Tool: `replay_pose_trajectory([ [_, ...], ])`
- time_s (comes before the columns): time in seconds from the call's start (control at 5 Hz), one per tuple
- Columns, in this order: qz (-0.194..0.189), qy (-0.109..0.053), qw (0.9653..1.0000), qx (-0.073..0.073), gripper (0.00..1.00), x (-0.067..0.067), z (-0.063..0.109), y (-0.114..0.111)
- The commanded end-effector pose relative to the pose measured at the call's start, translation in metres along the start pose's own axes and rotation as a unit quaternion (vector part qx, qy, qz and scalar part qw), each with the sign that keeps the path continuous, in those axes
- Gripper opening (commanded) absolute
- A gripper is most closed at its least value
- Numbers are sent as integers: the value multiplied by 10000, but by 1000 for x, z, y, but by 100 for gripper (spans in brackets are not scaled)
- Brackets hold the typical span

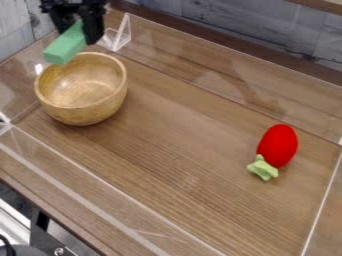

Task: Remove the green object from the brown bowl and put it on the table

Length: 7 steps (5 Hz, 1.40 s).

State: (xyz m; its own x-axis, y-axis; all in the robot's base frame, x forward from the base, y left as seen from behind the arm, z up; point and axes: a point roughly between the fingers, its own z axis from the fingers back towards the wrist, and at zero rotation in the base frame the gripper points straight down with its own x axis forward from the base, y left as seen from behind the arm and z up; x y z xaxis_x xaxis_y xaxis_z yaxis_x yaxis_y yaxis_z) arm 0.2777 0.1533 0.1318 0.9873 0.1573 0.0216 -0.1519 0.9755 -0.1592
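Tool [76,22] is hanging above the far rim of the brown bowl [82,88], pointing straight down, with its dark fingers clamped together on the upper end of the green object [64,45]. Only the lower part of the tool is showing — the rest is running off the top edge of the view.

Green object status: it is hanging clear of the brown bowl, tilted, with its upper end between the fingers and its lower end slanting down and to the left, toward the bowl's back-left rim. It is not touching the bowl or the desk [187,140]. Its lower corner is sitting just above the rim line as seen from this camera.

Brown bowl status: it is resting upright on the desk near the far-left corner, showing a bare tan interior. Its thick rim is lying close to the low clear plastic wall [20,60] on the left side and close to the clear wall section [120,35] behind it.

Other items: a red strawberry-like toy [277,145] is lying well apart from the bowl, on the opposite, right-hand side of the desk, near the right clear wall. Its small green stem [263,169] is pointing toward the near edge and is resting on the wood-grain surface.

Desk surface between the bowl and the toy is showing plain brown wood grain.
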Motion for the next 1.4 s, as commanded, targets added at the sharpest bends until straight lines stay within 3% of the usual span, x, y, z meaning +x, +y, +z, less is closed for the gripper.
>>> replay_pose_trajectory([
  [0.0,-242,-231,9994,127,0,-7,11,-27],
  [0.2,-449,-137,9988,156,0,-15,-2,-51],
  [0.6,-818,-21,9958,400,0,-29,-47,-92],
  [0.8,-882,42,9947,520,0,-35,-68,-92],
  [1.2,-986,110,9932,612,0,-45,-100,-85],
])
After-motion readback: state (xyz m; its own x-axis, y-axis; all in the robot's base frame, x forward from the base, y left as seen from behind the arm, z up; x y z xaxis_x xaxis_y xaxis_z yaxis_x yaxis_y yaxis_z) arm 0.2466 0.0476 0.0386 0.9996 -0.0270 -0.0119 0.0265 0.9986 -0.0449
